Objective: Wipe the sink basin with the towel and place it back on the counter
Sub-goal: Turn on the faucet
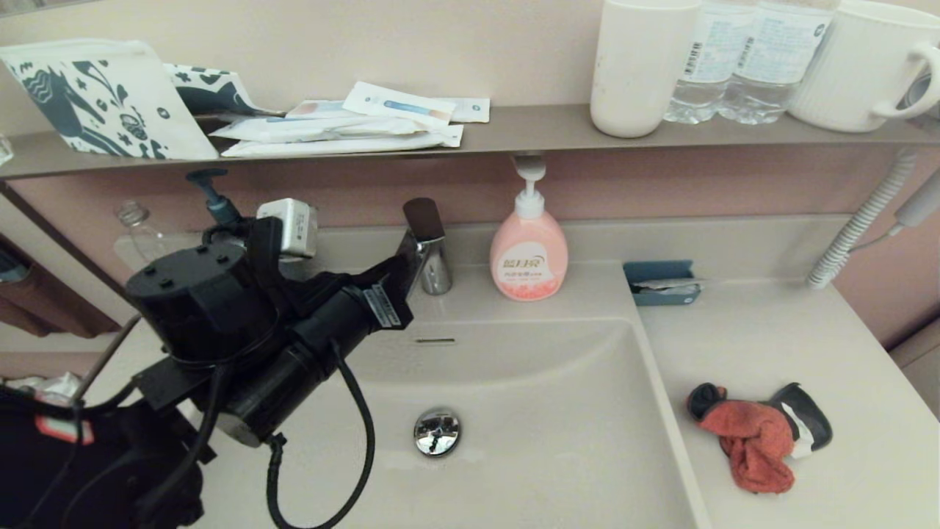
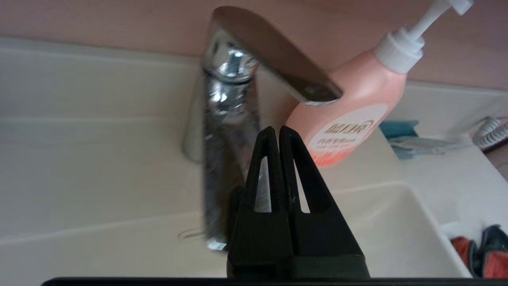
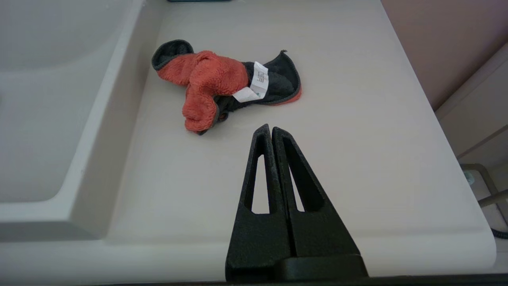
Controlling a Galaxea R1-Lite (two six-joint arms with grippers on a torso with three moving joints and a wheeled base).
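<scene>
The smooth beige counter [image 1: 771, 353] flanks the glossy, round-cornered sink basin [image 1: 529, 411]. The fleecy red-orange towel [image 1: 756, 433] lies crumpled on the counter beside the basin, long axis roughly parallel to the counter's front edge. Left gripper [image 2: 279, 129] near the chrome faucet [image 1: 429, 246] and right gripper [image 3: 271, 128] are both pressed together, empty.

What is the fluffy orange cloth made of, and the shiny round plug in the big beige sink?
The crumpled red-orange towel looks like soft fleecy fabric: its surface is fuzzy, and a sewn-in white label shows. The round drain plug looks like polished chrome metal, since it mirrors its surroundings. The beige sink basin looks smooth and glossy, perhaps ceramic or moulded resin.
</scene>
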